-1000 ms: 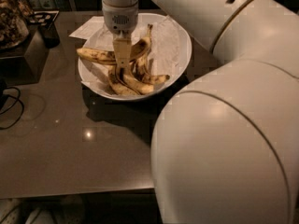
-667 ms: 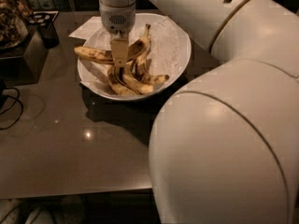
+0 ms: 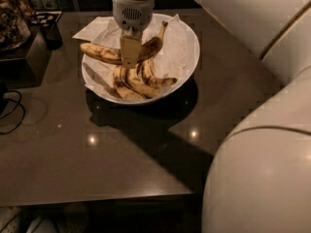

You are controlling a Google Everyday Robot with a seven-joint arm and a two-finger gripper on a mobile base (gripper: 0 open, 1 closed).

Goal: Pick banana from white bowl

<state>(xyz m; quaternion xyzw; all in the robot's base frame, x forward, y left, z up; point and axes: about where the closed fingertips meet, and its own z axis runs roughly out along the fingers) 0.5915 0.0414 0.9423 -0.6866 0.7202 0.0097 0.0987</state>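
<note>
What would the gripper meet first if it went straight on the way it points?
Probably the banana: the gripper points down at its middle, above the white bowl. Depth is unclear; it may already be touching.

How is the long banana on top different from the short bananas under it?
The long banana lies across the white bowl, on top; the short bananas huddle below it near the front rim. It is longer; they are stubbier. The gripper sits over the long one only. All are yellow with brown speckles.
</note>
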